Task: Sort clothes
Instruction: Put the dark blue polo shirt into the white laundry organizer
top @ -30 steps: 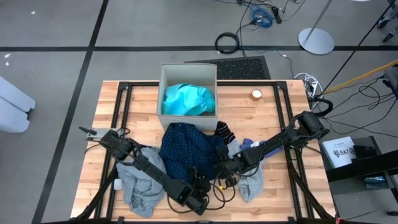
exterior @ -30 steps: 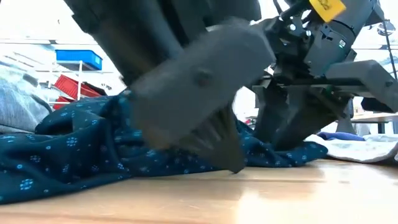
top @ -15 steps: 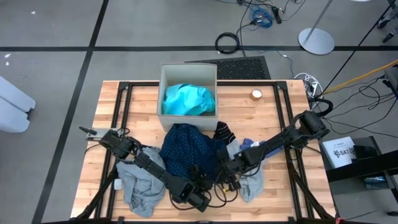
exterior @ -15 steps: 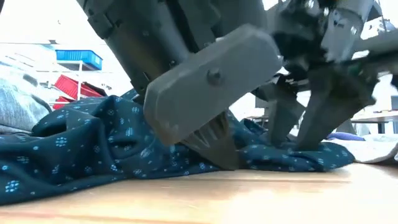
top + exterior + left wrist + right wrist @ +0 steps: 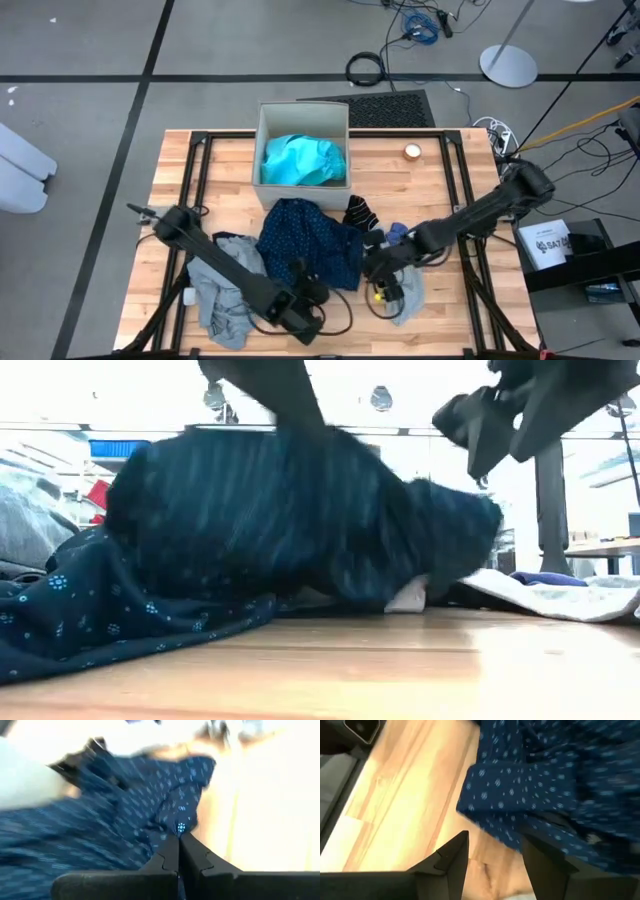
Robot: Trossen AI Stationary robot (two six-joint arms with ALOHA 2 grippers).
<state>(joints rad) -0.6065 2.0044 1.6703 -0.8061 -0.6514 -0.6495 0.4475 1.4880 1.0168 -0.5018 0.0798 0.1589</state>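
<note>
- High view: the step in hand looked like lifting the navy dotted fabric garment (image 5: 305, 245) from the heap on the wooden bench (image 5: 430, 175). The left end effector (image 5: 303, 300) sat at its near edge and the right end effector (image 5: 378, 272) beside its right edge. One beige square box (image 5: 262, 135) held one bright turquoise garment (image 5: 303, 160). I counted one navy garment, two grey garments (left (image 5: 225, 290), right (image 5: 405, 295)), one striped black sock bundle (image 5: 358, 213) and one small blue piece (image 5: 397, 232).
- Low view: the navy garment (image 5: 300, 520) hung bunched above the bench (image 5: 400, 670); its tail trailed on the wood.
- Left wrist view: the left end effector (image 5: 178, 845) was pinched closed on a navy fold (image 5: 175, 805).
- Right wrist view: the right end effector (image 5: 492, 852) stood open and empty, above bare bench just beside the cloth. The next move, I judged, called for raising the trailing tail clear and carrying the garment to its place.
</note>
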